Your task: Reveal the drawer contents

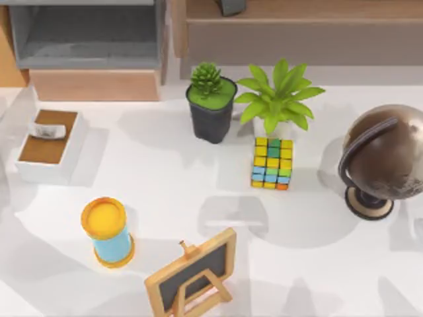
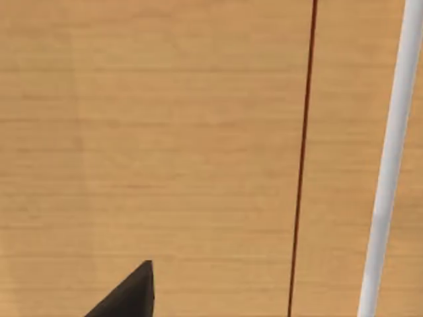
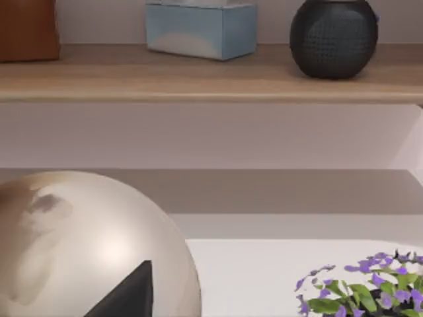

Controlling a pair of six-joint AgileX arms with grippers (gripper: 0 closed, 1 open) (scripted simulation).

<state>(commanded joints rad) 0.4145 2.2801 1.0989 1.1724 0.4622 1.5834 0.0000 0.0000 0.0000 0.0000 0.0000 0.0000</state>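
The drawer (image 1: 86, 34) is at the table's back left in the top view. It is still shut: the grey inner walls and floor of an open compartment show above it, and its pale wood front panel (image 1: 96, 84) faces the table. The grey floor looks bare. A dark part of my left gripper (image 2: 129, 294) shows in the left wrist view, close against a pale wood-grain surface (image 2: 165, 145) with a thin dark line and a white bar. A dark part of my right gripper (image 3: 125, 294) hangs just over the globe (image 3: 79, 244) at the right.
Left of centre is a small white box with a brown top (image 1: 49, 142). A black-potted succulent (image 1: 211, 105), a leafy plant (image 1: 277, 99), a colour cube (image 1: 272, 163), the globe (image 1: 386, 158), a yellow-and-blue cylinder (image 1: 108, 231), a small chalkboard (image 1: 192, 274) and a long wooden shelf (image 1: 297, 26) stand around.
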